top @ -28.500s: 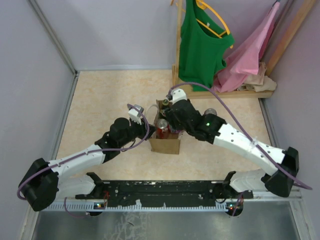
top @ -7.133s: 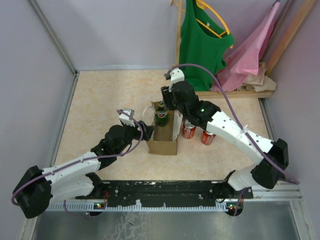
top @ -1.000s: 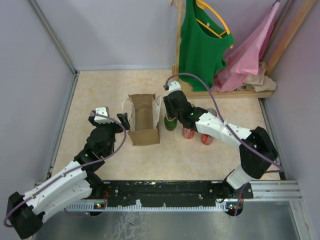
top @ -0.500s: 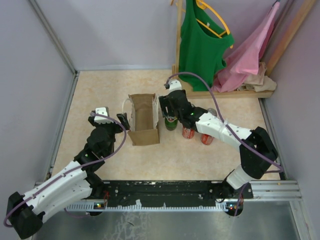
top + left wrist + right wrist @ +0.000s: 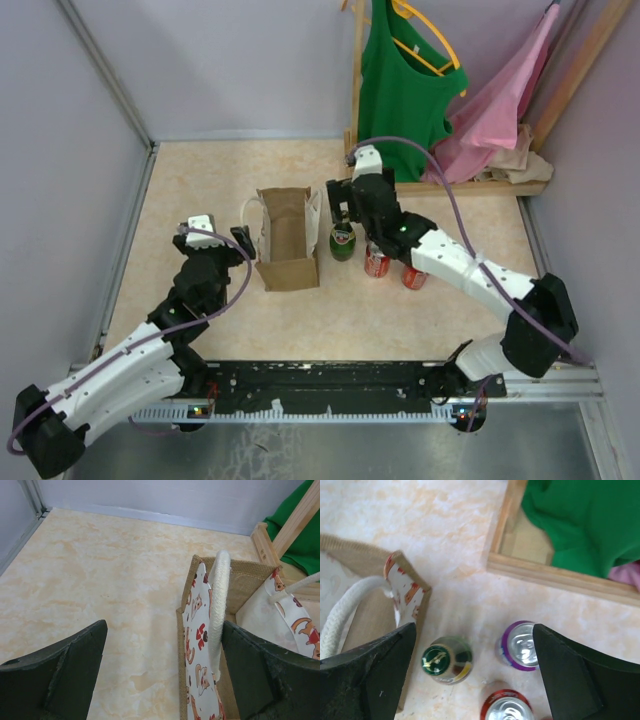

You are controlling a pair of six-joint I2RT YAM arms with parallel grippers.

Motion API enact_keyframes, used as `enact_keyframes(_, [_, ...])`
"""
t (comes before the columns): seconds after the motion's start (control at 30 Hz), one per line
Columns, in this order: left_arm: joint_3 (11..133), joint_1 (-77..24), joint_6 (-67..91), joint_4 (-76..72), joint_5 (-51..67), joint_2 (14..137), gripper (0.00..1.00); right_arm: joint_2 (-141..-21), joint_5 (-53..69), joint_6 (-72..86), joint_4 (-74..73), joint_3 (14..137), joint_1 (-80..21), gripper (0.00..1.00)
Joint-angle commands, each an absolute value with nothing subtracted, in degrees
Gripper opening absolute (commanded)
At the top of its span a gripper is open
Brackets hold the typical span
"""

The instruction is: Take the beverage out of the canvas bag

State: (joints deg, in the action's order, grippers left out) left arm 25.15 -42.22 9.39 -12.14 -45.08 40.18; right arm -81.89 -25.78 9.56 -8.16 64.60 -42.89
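The canvas bag (image 5: 286, 240) stands upright in the middle of the floor with its top open, and only brown lining and white printed panels show inside. A green glass bottle (image 5: 343, 242), the beverage, stands on the floor just right of the bag. My right gripper (image 5: 345, 196) hangs open above and a little behind the bottle, touching nothing. From the right wrist, the bottle's green cap (image 5: 440, 659) lies below, between the spread fingers (image 5: 370, 680). My left gripper (image 5: 243, 242) is open at the bag's left side. The bag's printed wall (image 5: 197, 645) and white handle (image 5: 219, 605) lie between its fingers.
Two red cans (image 5: 377, 263) (image 5: 413, 276) stand right of the bottle, and a purple can (image 5: 520, 647) behind them. A wooden clothes rack (image 5: 450, 186) with a green top (image 5: 400, 90) and pink cloth (image 5: 495, 110) fills the back right. Grey walls enclose the floor.
My right gripper has opened, let go of the green bottle and moved back from it. The bottle stays standing beside the bag. The left arm has moved to the left.
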Motion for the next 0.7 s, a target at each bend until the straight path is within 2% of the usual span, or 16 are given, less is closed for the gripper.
enact_keyframes(0.0, [26.97, -41.92, 8.48, -11.03, -48.62, 39.38, 1.00, -74.79, -31.10, 9.33, -6.75, 65.23, -38.76, 0.99])
enact_keyframes(0.33, [27.97, -41.92, 7.87, -10.26, -49.76, 39.03, 1.00, -58.77, -35.18, 19.04, -10.31, 52.60, -19.45, 0.99])
enact_keyframes(0.53, [26.87, -41.92, 7.39, -9.79, -51.54, 36.43, 1.00, -48.29, -41.63, 32.95, -20.85, 46.01, -10.17, 0.99])
enact_keyframes(0.67, [26.55, -41.92, 7.50, -8.75, -52.43, 33.76, 1.00, -42.89, -44.45, 35.46, -26.18, 43.31, -7.82, 0.99])
